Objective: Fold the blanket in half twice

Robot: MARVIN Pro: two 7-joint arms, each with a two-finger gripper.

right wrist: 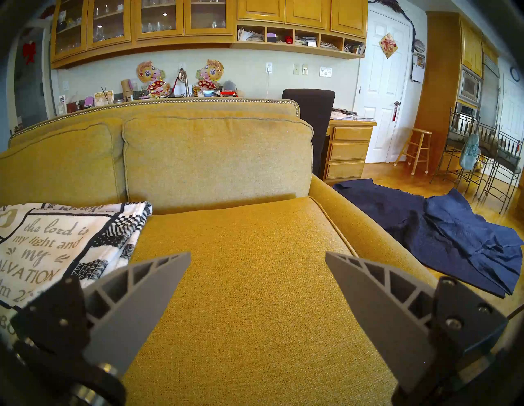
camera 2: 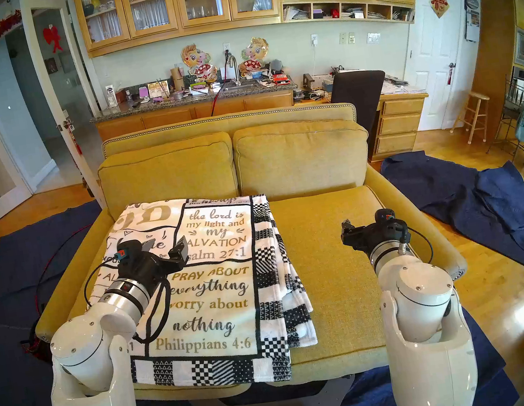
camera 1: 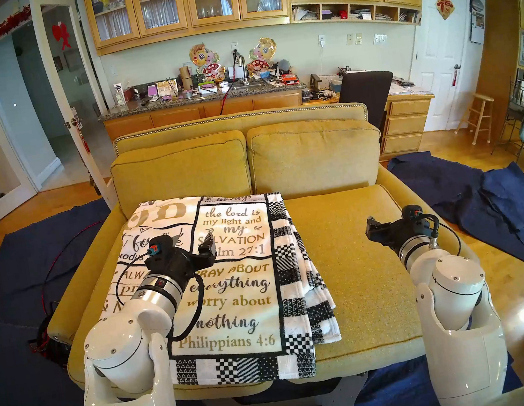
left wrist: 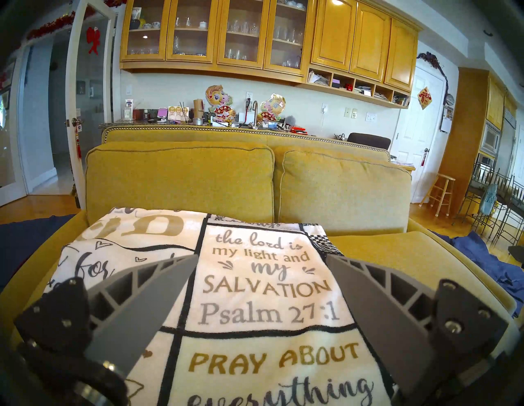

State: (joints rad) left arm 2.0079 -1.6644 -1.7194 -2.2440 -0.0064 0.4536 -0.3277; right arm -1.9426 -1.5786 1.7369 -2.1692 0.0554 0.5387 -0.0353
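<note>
Two white robot arms reach over a mustard-yellow woven sofa [camera 1: 342, 229]. The left gripper [left wrist: 262, 256], jaws spread wide and empty, hovers above the blanket [camera 1: 233, 290]; the right gripper [right wrist: 258, 255], likewise spread and empty, hangs over the bare seat cushion. The blanket lies folded in stacked layers on the seat's left half: plush white fleece, gold and grey scripture lettering, black panel lines, checkered patchwork border. Rumpled navy cloths [camera 1: 505, 205] cover the wood floor beyond.
</note>
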